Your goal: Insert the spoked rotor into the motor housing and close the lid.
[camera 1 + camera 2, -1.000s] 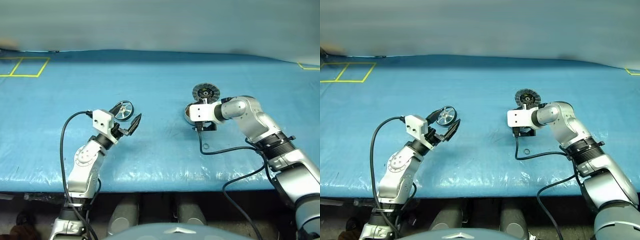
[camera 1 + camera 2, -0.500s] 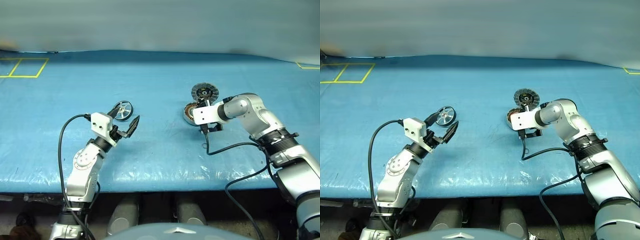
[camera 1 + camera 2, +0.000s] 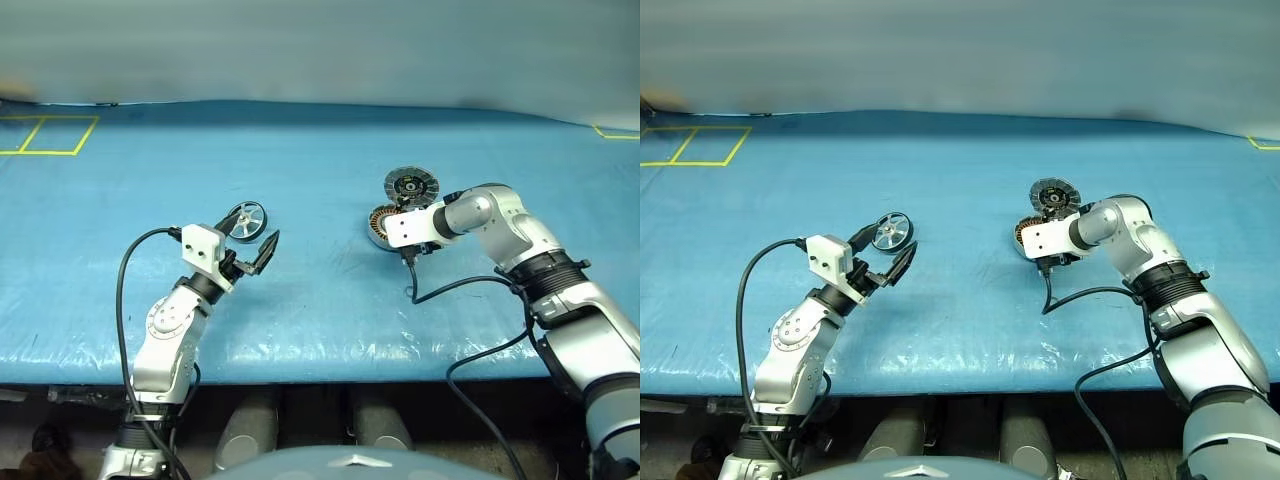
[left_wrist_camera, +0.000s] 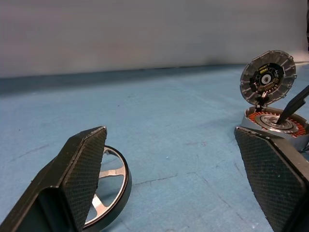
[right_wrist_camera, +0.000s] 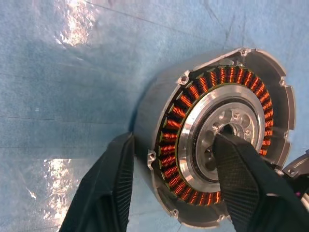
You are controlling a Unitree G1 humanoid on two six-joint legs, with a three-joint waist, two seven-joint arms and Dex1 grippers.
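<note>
The motor housing [image 3: 379, 222] lies on the blue table, its copper windings [image 5: 179, 108] ringing a silver centre. Hinged to it, the lid [image 3: 411, 185] stands upright, ribbed dark face toward me. My right gripper [image 5: 176, 140] points down onto the housing and is shut on its near wall: one finger [image 5: 113, 183] is against the outside, the other on the silver centre. The spoked rotor [image 3: 245, 220] rests on the table to the left. My left gripper [image 3: 250, 235] stands open beside it, with the rotor [image 4: 113, 188] just behind one finger [image 4: 82, 174].
Yellow tape squares [image 3: 50, 133] mark the far left of the table, with another yellow mark [image 3: 615, 132] at the far right. A black cable [image 3: 440, 290] loops from my right wrist over the cloth toward the table's front edge [image 3: 320, 365].
My right gripper's fingers have closed in on the housing's wall, and more of the housing now shows beside the wrist. The left arm and the rotor have kept still.
</note>
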